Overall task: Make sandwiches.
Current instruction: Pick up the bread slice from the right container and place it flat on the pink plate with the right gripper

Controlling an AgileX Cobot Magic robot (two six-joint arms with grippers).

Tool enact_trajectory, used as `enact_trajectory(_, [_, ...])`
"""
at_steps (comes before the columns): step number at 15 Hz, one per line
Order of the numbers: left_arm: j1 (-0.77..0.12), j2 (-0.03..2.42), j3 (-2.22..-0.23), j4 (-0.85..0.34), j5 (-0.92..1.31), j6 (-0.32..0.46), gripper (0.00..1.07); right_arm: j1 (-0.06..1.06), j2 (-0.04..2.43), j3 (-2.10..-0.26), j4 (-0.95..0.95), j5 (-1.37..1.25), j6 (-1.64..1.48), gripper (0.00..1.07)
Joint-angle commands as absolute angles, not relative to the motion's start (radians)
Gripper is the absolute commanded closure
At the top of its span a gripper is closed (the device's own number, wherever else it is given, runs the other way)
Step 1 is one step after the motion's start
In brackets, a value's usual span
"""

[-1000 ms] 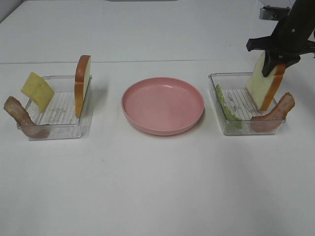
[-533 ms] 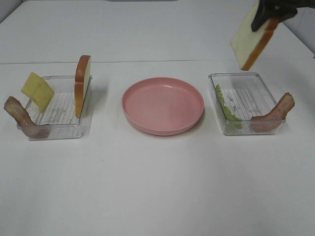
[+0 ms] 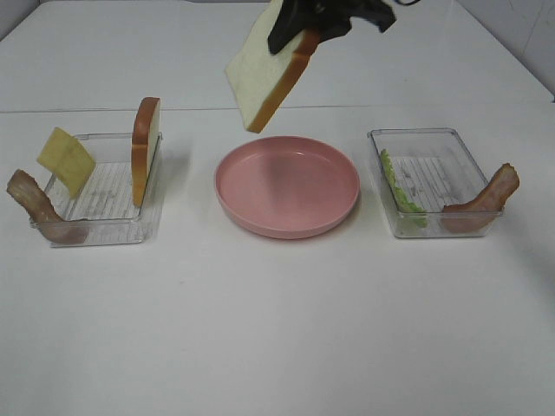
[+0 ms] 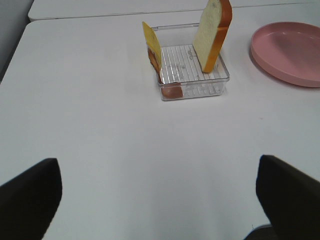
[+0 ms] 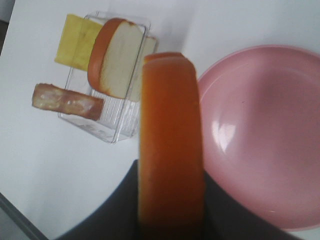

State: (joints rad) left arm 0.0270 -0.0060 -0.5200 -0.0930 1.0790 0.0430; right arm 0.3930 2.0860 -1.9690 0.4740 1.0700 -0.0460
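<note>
My right gripper (image 3: 295, 33) is shut on a bread slice (image 3: 264, 71) and holds it in the air above the far left rim of the pink plate (image 3: 287, 185). The right wrist view shows the slice's brown crust (image 5: 170, 145) edge-on between the fingers. A second bread slice (image 3: 144, 149) stands on edge in the left tray (image 3: 104, 217), with a yellow cheese square (image 3: 66, 160) and a bacon strip (image 3: 35, 206). The right tray (image 3: 434, 221) holds a green lettuce leaf (image 3: 399, 191) and another bacon strip (image 3: 481, 201). My left gripper (image 4: 155, 200) is open, well short of the left tray (image 4: 192, 90).
The pink plate has nothing on it and sits between the two clear trays. The white table (image 3: 277, 329) reaches to the front, and a seam runs across it behind the trays.
My right gripper lifted the bread slice out of the right tray and carried it up and left, to above the plate's far left rim. The left arm has not moved.
</note>
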Motion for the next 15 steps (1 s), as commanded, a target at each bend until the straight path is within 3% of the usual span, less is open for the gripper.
enact_trajectory(1, [0.030,-0.020,-0.517,-0.100,1.076,0.039,0.07,0.429,2.133,-1.965,0.500,1.053,-0.077,1.07])
enact_trajectory(15, [0.030,-0.020,-0.517,-0.100,1.076,0.039,0.07,0.417,2.325,-1.965,0.407,0.958,-0.131,1.07])
